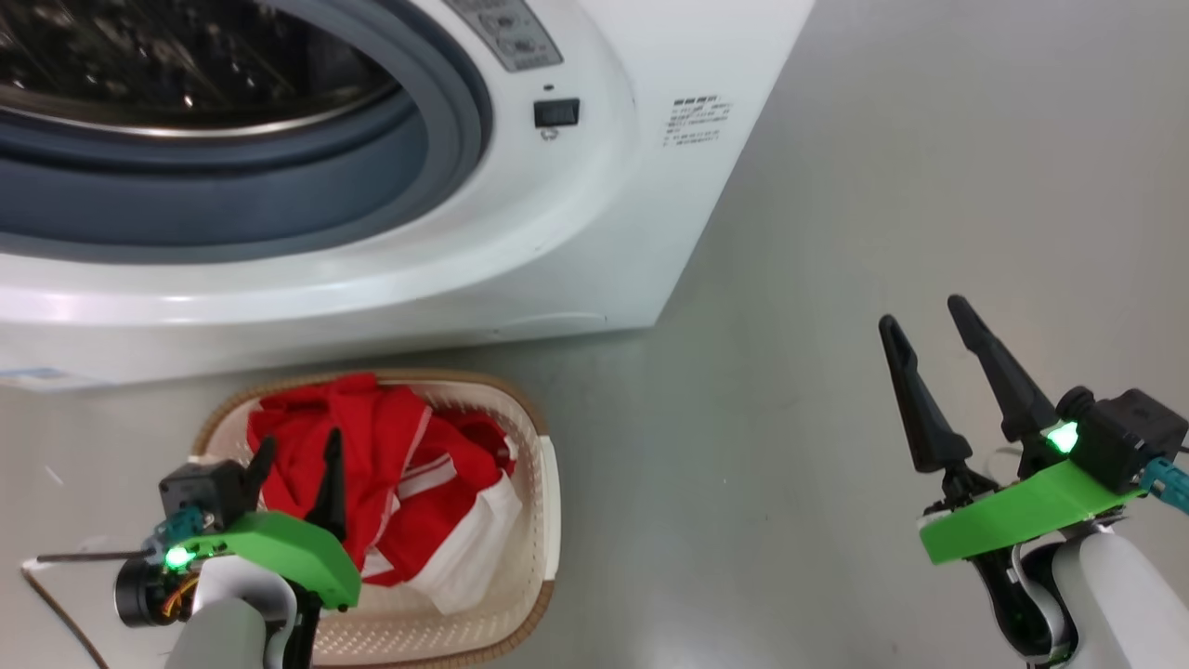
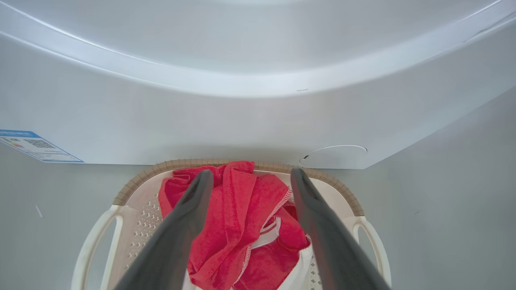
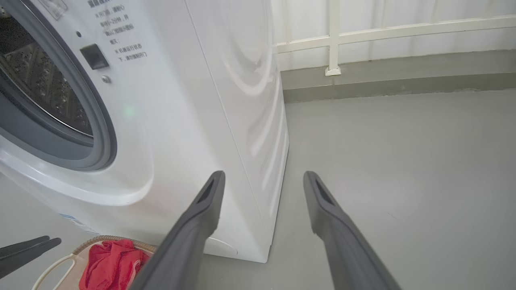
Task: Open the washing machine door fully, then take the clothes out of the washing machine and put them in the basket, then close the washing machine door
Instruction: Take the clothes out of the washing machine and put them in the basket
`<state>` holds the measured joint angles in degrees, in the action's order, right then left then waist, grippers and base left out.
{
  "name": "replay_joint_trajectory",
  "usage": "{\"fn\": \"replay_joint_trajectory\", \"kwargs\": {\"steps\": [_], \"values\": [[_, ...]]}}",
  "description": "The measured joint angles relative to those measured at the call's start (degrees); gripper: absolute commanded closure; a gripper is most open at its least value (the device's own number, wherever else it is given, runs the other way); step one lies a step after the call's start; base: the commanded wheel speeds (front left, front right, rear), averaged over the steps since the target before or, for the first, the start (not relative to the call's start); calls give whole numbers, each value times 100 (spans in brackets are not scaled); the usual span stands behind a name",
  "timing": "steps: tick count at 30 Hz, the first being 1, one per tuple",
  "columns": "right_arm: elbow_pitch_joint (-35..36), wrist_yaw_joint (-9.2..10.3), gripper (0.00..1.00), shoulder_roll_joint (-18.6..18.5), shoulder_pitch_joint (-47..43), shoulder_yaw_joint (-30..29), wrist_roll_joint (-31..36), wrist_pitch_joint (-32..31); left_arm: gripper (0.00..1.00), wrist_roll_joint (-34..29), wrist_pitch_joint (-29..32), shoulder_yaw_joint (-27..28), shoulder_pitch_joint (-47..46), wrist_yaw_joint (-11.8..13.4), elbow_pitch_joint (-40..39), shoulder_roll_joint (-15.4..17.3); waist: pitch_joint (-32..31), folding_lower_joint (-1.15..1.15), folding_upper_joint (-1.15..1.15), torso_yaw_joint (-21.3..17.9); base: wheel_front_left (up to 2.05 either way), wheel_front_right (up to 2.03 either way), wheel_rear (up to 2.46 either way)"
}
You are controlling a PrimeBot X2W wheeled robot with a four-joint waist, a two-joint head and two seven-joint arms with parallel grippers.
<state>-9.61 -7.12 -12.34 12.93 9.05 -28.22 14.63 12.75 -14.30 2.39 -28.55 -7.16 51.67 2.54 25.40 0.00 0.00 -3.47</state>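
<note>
The white washing machine (image 1: 594,214) stands with its grey gasket and steel drum (image 1: 167,65) exposed; its door is out of view. The red and white clothes (image 1: 399,492) lie heaped in the cream basket (image 1: 548,502) on the floor just in front of the machine. My left gripper (image 1: 297,451) hovers open right above the heap, its fingers apart over the red cloth (image 2: 242,225) with nothing held. Off to the right, over bare floor, my right gripper (image 1: 929,321) is open and empty, its fingers (image 3: 209,201) pointing past the machine's front corner (image 3: 266,225).
Grey floor (image 1: 836,279) stretches to the right of the machine. A white railing and low kerb (image 3: 363,60) stand behind it. A thin dark cable (image 1: 56,585) runs from my left gripper at the basket's left.
</note>
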Motion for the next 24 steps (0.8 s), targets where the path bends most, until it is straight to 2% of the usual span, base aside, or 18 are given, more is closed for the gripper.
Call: {"fn": "replay_joint_trajectory", "kwargs": {"steps": [14, 24], "values": [[-81, 0, 0, -60, -567, 21, -42, 0, 0, -107, 0, 119, 1057, 0, -1745, -34, -954, 0, 0, 74, 0, 0, 0], [-68, 0, 0, -87, -842, -97, -42, 0, 0, -171, -1, 126, 1621, 0, -2877, -35, -1380, 0, 0, 58, 0, 0, 0]]}}
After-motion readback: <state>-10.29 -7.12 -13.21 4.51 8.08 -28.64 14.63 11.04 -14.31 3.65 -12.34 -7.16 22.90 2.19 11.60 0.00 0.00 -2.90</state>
